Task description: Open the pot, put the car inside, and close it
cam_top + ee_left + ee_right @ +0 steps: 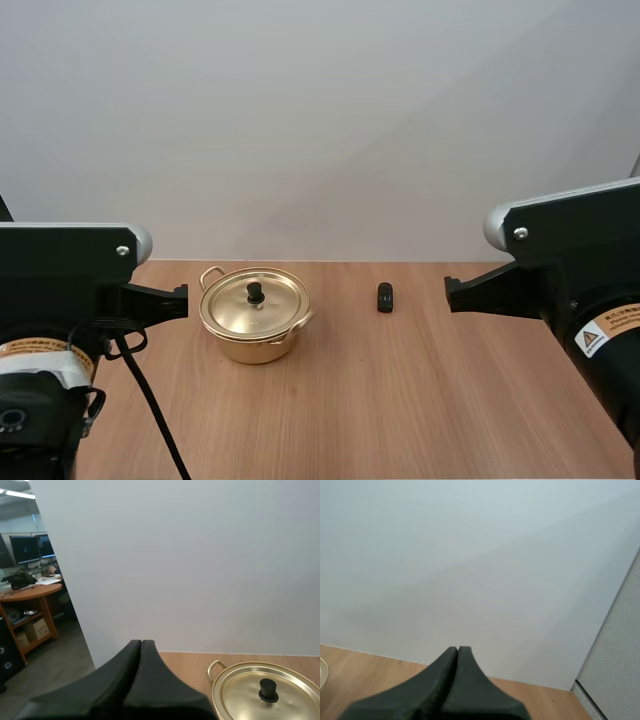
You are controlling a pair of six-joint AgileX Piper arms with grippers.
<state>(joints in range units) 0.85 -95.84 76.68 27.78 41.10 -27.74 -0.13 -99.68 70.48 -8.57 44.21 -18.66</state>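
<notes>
Pot (250, 345) lidded, car (385, 297) on table (420, 400) right of it; left gripper (141, 642), right gripper (457, 649) both closed, empty.

I see the pot (250, 348) and its lid (275, 300) as smooth, glossy gold-toned metal, and the knob (255, 292) as matt black. The table (420, 400) looks like smooth, matt wood. My left gripper (141, 642) and right gripper (458, 649) look like matt black plastic.
</notes>
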